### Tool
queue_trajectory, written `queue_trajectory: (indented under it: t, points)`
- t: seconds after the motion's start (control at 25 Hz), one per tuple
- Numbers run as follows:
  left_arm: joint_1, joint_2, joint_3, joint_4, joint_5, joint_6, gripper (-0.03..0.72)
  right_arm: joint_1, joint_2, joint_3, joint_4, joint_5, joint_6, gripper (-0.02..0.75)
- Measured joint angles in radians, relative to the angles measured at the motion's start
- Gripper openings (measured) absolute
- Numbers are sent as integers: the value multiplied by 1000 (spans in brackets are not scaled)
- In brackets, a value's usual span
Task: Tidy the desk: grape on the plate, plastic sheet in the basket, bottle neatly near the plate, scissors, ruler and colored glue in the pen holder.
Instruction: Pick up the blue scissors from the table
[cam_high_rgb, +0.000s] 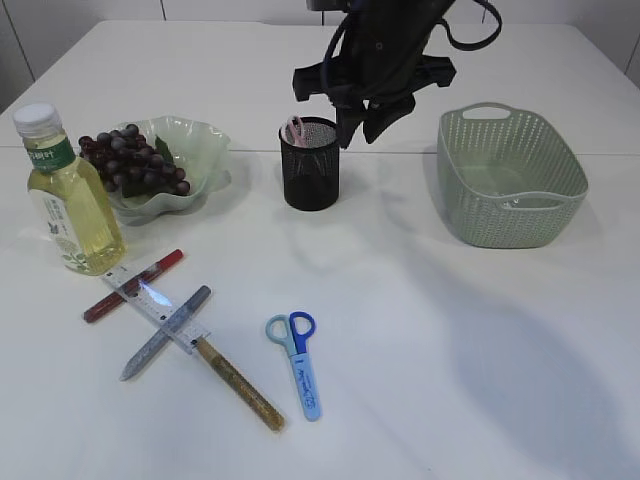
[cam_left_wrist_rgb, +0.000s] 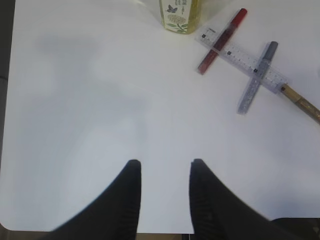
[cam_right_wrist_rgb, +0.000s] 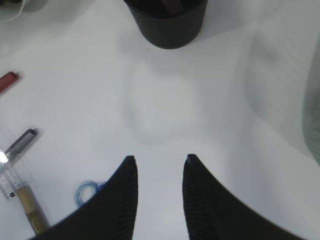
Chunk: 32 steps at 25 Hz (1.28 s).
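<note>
Two grippers are hanging empty, each with its fingers partly apart and holding nothing. Left of the right gripper (cam_right_wrist_rgb: 157, 165) the blue plastic scissors (cam_high_rgb: 296, 358) are lying flat, and beyond its fingers the black mesh pen holder (cam_right_wrist_rgb: 169, 22) is standing. Ahead and right of the left gripper (cam_left_wrist_rgb: 164, 170) the clear plastic ruler (cam_left_wrist_rgb: 246, 61) is lying crossed with red (cam_left_wrist_rgb: 221, 40), silver (cam_left_wrist_rgb: 257, 78) and gold (cam_left_wrist_rgb: 301, 103) glue pens. Farther off, the purple grapes (cam_high_rgb: 130, 160) are sitting on the green wavy plate (cam_high_rgb: 203, 141), with the yellow bottle (cam_high_rgb: 70, 197) beside it. I judge the pen holder step is still to do; next, the right arm is needing to descend on the pen holder.
</note>
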Motion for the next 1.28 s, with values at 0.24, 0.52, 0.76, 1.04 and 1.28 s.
queue_trajectory:
  t: [0.24, 0.52, 0.76, 1.04, 1.28]
  points:
    - [0, 0, 0, -2, 0, 0, 242, 14, 0, 0, 96, 3, 8, 277]
    - [0, 0, 0, -2, 0, -2, 242, 87, 0, 0, 121, 3, 14, 301]
    - [0, 0, 0, -4, 0, -2, 242, 106, -27, 53, 126, 3, 7, 302]
    - [0, 0, 0, -4, 0, -2, 242, 106, -187, 344, 129, 3, -10, 302]
    - [0, 0, 0, -4, 0, -2, 242, 106, -286, 546, 163, 3, -10, 302]
